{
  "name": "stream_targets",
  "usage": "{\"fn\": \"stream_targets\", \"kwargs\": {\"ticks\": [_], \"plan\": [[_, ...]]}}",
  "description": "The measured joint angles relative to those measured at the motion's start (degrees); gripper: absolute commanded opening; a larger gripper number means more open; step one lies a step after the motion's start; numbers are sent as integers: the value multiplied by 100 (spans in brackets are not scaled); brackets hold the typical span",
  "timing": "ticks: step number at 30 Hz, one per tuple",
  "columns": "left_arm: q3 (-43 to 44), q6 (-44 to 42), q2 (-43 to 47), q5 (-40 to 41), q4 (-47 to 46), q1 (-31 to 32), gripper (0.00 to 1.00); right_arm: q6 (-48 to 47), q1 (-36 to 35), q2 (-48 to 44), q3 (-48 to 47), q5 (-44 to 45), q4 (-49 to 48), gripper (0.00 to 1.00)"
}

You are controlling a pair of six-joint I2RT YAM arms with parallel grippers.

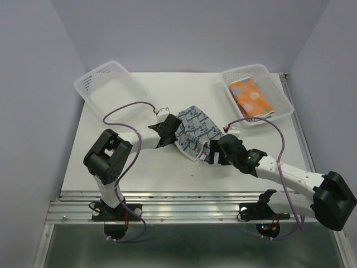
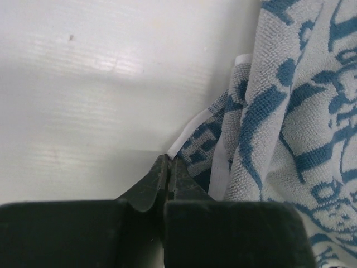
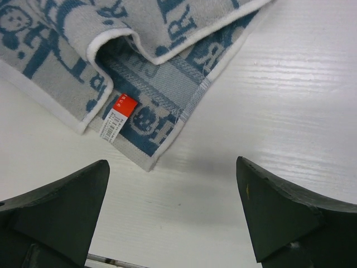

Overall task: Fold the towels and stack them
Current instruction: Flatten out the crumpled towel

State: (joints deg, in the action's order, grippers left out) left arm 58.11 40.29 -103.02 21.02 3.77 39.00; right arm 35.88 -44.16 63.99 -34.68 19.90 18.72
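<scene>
Free surface midway along near and far edges.
Far-left basket and far-right basket fill the far corners; towel, left arm and right arm crowd the centre.

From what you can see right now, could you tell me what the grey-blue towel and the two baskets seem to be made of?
The grey-blue towel: cotton-like terry cloth, matte, judging by its looped pile and stitched white hem. The left basket and right basket: probably thin plastic, translucent white, glossy, with moulded perforated walls.

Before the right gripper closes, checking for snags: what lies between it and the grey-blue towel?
Only bare table, shown in the right wrist view, separates the open right gripper from the towel corner.
</scene>
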Motion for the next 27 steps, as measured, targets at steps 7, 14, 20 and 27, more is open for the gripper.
{"fn": "stream_targets", "kwargs": {"ticks": [7,14,20,27], "plan": [[-767,382,697,-345,-4,44,0,271,-256,986,-319,31,234,100],[-1014,588,861,-407,-210,136,0,822,-579,1532,-577,330,404,88],[-1080,691,892,-407,-284,149,0,1029,-577,1534,-575,455,525,71],[-1091,726,903,-409,-291,184,0,1062,-579,1661,-575,452,444,66]]}}
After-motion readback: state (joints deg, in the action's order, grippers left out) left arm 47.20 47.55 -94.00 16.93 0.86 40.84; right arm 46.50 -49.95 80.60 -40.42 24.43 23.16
